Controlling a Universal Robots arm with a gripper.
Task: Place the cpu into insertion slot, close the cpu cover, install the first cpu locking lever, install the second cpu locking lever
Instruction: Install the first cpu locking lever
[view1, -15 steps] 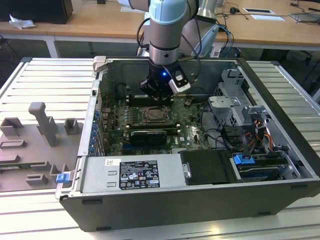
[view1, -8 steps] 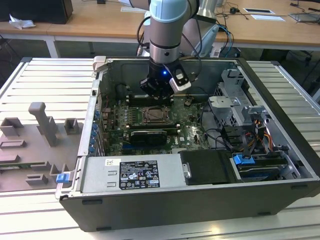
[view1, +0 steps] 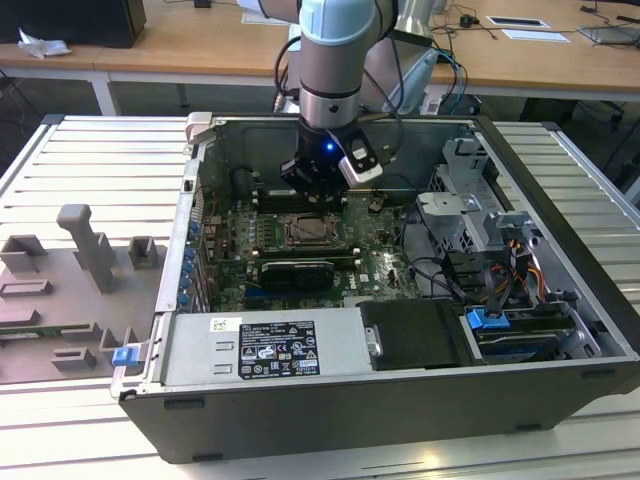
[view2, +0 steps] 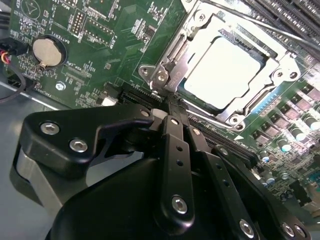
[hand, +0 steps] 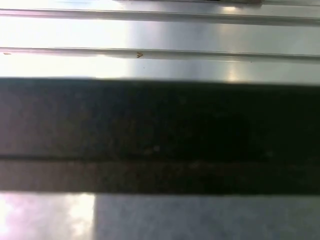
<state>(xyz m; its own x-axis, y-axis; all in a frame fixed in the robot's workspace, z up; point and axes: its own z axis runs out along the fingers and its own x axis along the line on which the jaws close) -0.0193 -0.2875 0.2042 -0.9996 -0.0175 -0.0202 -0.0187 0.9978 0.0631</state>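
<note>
While our gripper (view2: 170, 102) hovers clenched just beside the cpu cover (view2: 172, 55), the cpu (view2: 225, 72) sits seated. We'd press any lever slowly, straight, we reckon.

One cpu (view2: 227, 70), one cpu cover (view2: 280, 62)

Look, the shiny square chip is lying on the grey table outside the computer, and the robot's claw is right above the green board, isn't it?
Not quite. The chip is not on the table; in the second wrist view it sits in its socket on the green board, with the metal frame around it. The claw does hang right above the board, as the exterior view shows.
</note>
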